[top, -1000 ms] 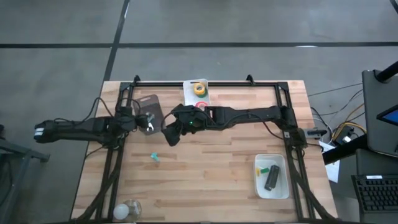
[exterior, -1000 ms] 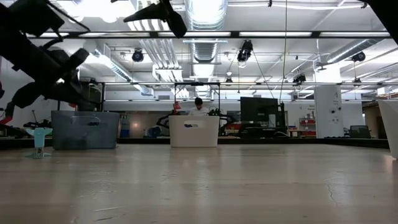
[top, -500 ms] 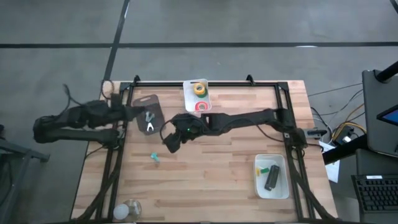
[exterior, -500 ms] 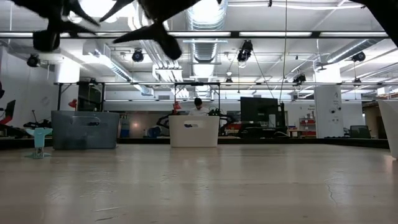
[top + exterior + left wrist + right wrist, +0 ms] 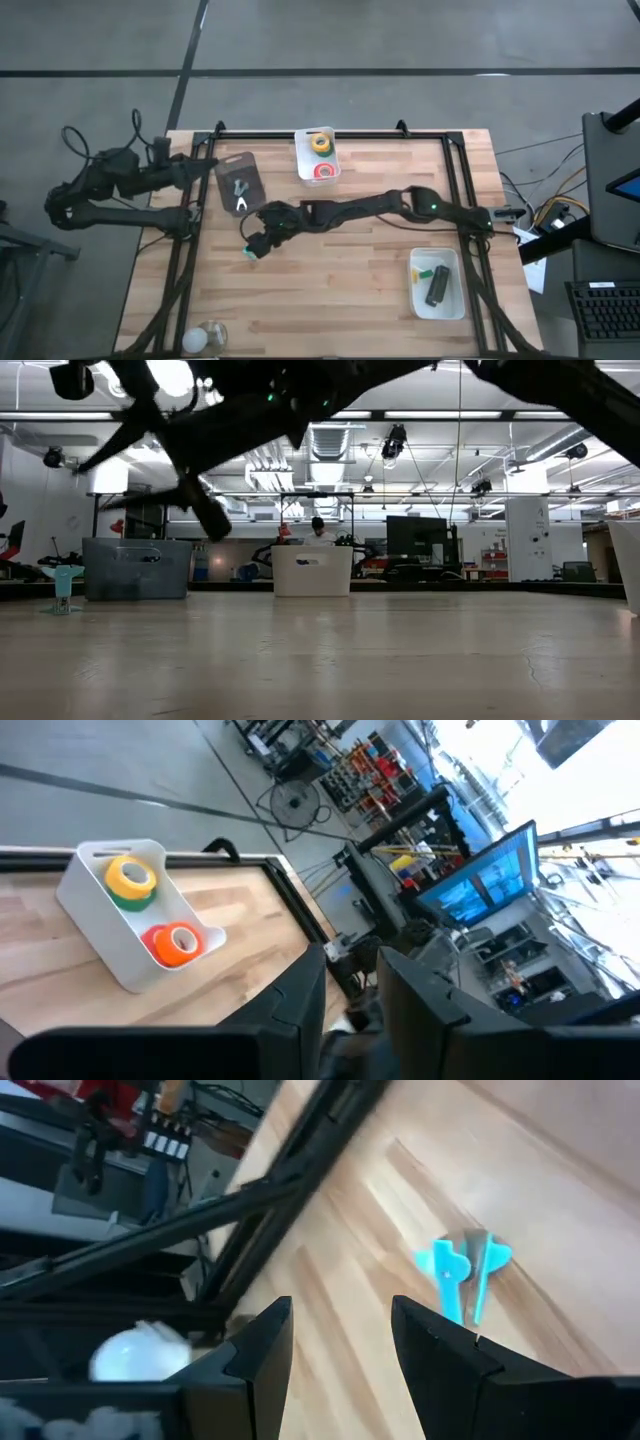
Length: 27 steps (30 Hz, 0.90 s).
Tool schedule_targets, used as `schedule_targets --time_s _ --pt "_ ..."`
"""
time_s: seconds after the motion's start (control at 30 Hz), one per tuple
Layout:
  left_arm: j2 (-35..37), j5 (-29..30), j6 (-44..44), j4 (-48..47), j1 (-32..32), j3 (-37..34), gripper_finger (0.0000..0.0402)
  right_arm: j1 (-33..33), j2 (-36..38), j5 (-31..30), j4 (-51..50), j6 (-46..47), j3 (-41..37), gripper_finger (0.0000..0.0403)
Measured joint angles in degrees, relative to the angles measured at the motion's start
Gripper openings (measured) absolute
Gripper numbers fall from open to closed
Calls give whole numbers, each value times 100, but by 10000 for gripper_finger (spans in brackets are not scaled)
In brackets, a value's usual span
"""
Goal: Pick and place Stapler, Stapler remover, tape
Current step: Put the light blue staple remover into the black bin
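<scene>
A small blue staple remover [image 5: 249, 253] stands upright on the wooden table; in the right wrist view [image 5: 462, 1270] it shows just beyond my open fingers. My right gripper [image 5: 257, 240] [image 5: 340, 1370] hovers over it without touching. Another staple remover [image 5: 240, 195], silvery, lies in a grey tray [image 5: 247, 166]. The black stapler [image 5: 437, 287] rests in a white tray [image 5: 415, 300] by the near right corner. Yellow, green and red tape rolls [image 5: 321, 145] [image 5: 133, 882] sit in a white bin [image 5: 303, 160]. My left gripper [image 5: 207, 166] [image 5: 352, 1010] is open, drawn back at the table's left edge.
A dark metal frame [image 5: 330, 133] runs around the work area, with rails along both sides. A clear round object [image 5: 201, 338] lies at the near left corner. A small green piece [image 5: 424, 272] shares the stapler's tray. Bare wood lies between the blue remover and that tray.
My right gripper has swung from beside the tape bin toward the table's near left and come down over the blue staple remover. My left arm has pulled back from the grey tray toward the left edge and risen, leaving the silvery remover lying in that tray.
</scene>
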State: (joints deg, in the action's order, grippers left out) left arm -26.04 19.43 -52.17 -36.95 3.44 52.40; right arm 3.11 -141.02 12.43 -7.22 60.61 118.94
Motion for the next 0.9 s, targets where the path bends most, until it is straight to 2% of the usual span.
schedule_targets --time_s 0.13,0.37,0.57,0.9 --pt "-2 -211 -18 -9 0 -23 96 -2 -440 -76 -71 112 344 166" --pt "7 -232 -12 -6 0 -26 97 -28 -1001 -85 -75 475 751 166" --pt "11 -248 -10 -6 0 -31 94 -25 -981 -489 -74 235 794 166" --pt "10 -263 12 -10 0 -31 96 -24 -983 -467 -98 0 767 166"
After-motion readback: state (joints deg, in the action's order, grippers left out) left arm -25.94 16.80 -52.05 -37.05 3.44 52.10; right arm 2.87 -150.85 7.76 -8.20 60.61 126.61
